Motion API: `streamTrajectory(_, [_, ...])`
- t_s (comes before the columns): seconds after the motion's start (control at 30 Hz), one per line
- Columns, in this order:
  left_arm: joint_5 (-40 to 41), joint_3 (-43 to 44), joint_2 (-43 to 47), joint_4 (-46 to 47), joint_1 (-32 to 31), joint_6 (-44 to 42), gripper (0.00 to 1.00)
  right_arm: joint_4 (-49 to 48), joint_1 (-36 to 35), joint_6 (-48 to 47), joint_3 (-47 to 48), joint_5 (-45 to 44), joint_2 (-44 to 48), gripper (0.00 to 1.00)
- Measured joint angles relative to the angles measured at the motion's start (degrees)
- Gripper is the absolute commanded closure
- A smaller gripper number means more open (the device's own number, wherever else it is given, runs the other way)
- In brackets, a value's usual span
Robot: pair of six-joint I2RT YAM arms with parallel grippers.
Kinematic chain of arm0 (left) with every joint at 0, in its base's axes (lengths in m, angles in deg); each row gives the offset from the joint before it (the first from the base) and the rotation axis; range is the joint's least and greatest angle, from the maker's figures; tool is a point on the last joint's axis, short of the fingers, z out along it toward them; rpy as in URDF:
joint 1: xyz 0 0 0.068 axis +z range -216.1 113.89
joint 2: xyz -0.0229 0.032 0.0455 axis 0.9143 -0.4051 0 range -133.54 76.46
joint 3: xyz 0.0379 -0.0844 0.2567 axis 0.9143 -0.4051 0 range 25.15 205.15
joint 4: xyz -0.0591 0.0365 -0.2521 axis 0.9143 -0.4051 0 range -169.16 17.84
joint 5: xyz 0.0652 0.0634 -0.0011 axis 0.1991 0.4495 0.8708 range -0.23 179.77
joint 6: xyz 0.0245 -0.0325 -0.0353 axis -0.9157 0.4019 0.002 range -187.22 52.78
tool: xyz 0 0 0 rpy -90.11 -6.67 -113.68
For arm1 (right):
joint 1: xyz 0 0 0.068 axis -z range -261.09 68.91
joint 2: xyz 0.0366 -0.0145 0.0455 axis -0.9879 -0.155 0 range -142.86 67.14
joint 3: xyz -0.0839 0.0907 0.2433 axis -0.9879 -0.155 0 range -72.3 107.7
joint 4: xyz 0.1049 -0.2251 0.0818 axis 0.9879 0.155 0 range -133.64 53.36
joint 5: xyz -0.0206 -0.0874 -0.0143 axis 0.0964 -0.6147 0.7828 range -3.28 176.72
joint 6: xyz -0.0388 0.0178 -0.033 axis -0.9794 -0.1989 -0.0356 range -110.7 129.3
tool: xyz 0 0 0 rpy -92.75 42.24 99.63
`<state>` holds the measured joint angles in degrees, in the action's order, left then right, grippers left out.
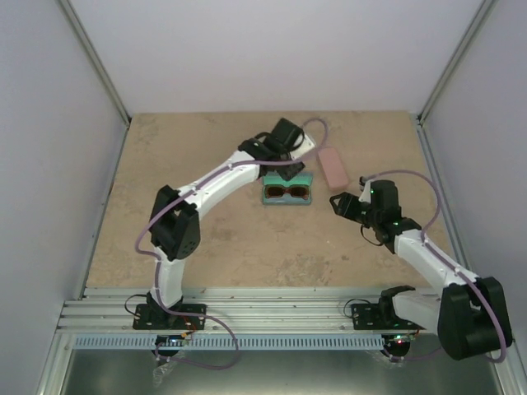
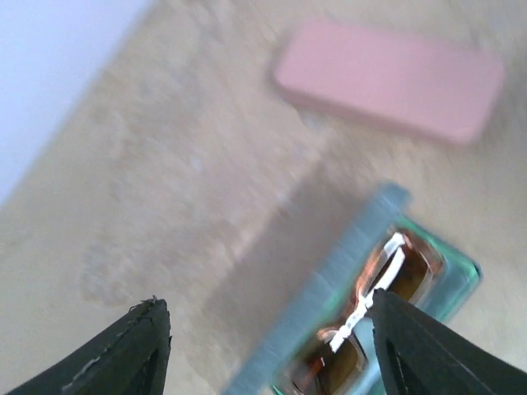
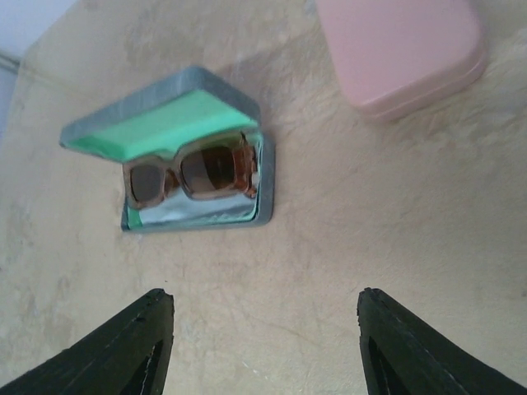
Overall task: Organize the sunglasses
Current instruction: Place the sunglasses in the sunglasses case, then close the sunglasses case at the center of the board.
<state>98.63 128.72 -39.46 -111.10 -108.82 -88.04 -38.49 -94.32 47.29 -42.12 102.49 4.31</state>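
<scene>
Within open blue case (image 3: 152, 100), amber sunglasses (image 3: 193, 173), pink case (image 3: 399, 49) nearby

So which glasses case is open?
The blue-grey case with the green lining: its lid stands up and the amber-brown sunglasses lie inside. The pink case beside it is shut.

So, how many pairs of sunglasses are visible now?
1: the amber-brown translucent rectangular-lens sunglasses lie inside the open blue-grey case with green lining. Another pair may be hidden in the closed pink oblong case.
</scene>
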Motion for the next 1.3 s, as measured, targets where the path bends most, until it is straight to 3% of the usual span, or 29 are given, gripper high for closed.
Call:
streamTrajectory(0.13, [-1.9,0.9,2.0,6.6,4.4,11.0,0.34,-1.7,-2.8,-1.5,0.4,1.1,-6.5,0.43])
streamTrajectory(0.3, [-9.1,3.3,-2.6,9.1,11.9,23.9,0.38,-2.6,-9.4,-3.1,3.2,1.5,-16.9,0.50])
streamTrajectory(0.47, [-16.7,3.3,-8.7,8.9,17.0,31.2,0.42,-3.3,-14.1,-4.3,8.6,0.8,-25.9,0.64])
streamTrajectory(0.9, [-18.0,3.3,-11.4,6.8,16.9,33.4,0.41,-3.1,-15.0,-6.4,19.2,-6.8,-38.2,0.77])
streamTrajectory(1.13, [-20.2,3.1,-11.4,7.0,17.0,34.5,0.44,-2.5,-13.2,-7.3,25.3,-10.4,-42.9,0.77])
streamTrajectory(1.3, [-24.6,1.1,-11.3,9.1,17.0,35.8,0.47,-4.6,-11.0,-8.2,27.4,-6.8,-45.4,0.73])
